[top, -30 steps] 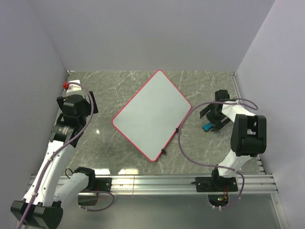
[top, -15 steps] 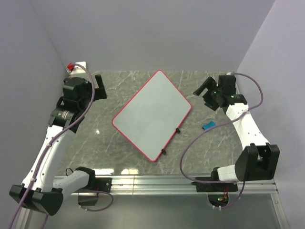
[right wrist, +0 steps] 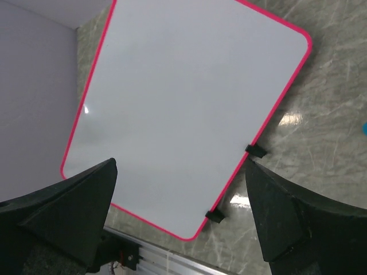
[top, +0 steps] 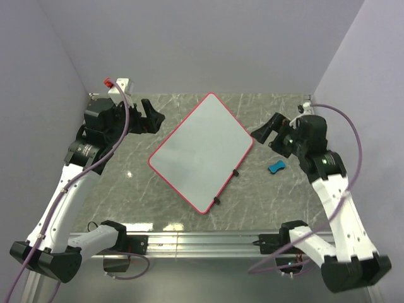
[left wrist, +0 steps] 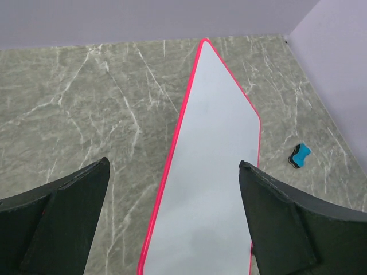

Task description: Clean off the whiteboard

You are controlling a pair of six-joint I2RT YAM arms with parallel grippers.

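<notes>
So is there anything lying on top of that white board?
Nothing lies on the board; its face looks blank, no writing visible. The small blue eraser sits apart on the table, to its right. Whatever is beneath the board is covered.

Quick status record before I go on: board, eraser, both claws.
Board: white rectangular whiteboard with pink-red frame, flat on grey marbled table, no marks visible
Eraser: small blue block, on table right of board, not held
Left claw: open, empty, left of board
Right claw: open, empty, near board's right corner
</notes>
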